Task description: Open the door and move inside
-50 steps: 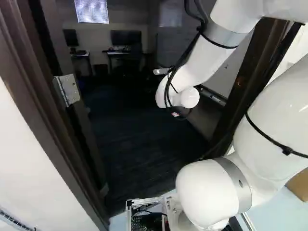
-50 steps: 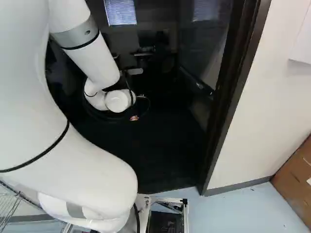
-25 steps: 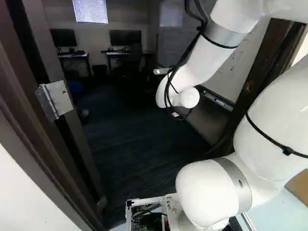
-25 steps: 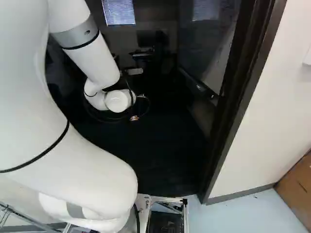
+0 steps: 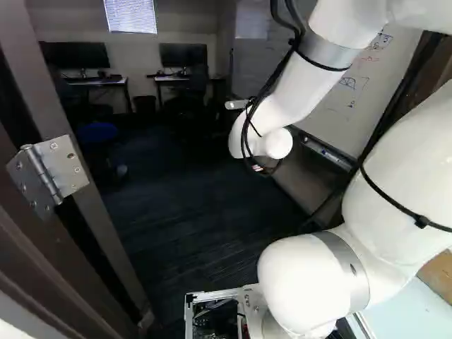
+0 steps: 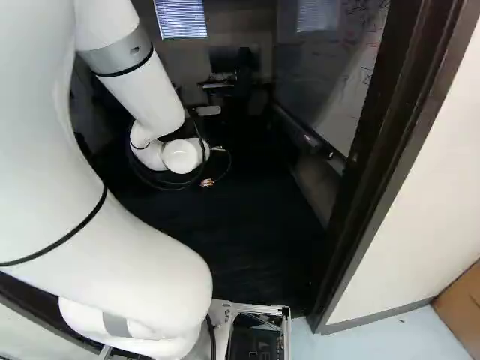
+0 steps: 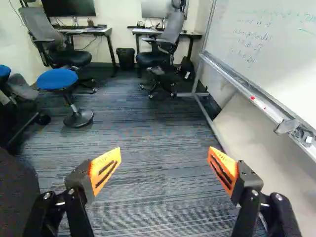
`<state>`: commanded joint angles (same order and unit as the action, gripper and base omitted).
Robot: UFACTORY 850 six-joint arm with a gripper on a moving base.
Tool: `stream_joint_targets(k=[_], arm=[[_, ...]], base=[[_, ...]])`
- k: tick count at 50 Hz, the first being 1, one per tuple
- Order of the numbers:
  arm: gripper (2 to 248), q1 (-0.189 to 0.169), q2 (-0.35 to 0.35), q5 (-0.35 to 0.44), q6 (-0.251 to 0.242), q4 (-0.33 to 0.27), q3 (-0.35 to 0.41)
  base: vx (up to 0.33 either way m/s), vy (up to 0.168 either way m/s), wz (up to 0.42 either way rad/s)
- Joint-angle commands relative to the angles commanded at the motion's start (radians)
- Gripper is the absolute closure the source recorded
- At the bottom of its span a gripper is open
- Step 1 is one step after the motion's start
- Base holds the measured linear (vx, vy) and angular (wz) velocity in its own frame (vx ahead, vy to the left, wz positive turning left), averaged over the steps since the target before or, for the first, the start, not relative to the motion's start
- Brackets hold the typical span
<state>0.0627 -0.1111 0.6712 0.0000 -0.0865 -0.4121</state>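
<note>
The doorway stands open ahead, with a brown door edge (image 5: 78,191) carrying a metal hinge (image 5: 51,173) at the left of the left base view. The opposite door frame (image 6: 382,165) rises right of the arm in the right base view. My arm's wrist (image 5: 258,134) reaches forward through the opening; in both base views it hides the gripper. In the wrist view my gripper (image 7: 164,165) is open, its orange pads wide apart with only carpet (image 7: 158,133) visible beyond. The door's face and handle cannot be made out.
Inside are a blue stool (image 7: 58,79), office chairs (image 7: 165,44), desks (image 7: 89,30) and a bin (image 7: 125,58). A whiteboard (image 7: 266,44) with a ledge runs along one side. Outside, a brown box (image 6: 461,300) stands by the white wall (image 6: 427,210).
The base has moved forward toward the room; the hinge and both sides of the doorway appear nearer and farther outward. The arm holds the same pose over its lowest joint.
</note>
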Motion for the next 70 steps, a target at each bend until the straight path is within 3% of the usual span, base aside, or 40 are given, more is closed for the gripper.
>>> stream_joint_targets(k=[70], arm=[[3, 0.000, 0.000, 0.000, 0.000, 0.000, 0.000]], base=[[0.155, 0.003, -0.008]])
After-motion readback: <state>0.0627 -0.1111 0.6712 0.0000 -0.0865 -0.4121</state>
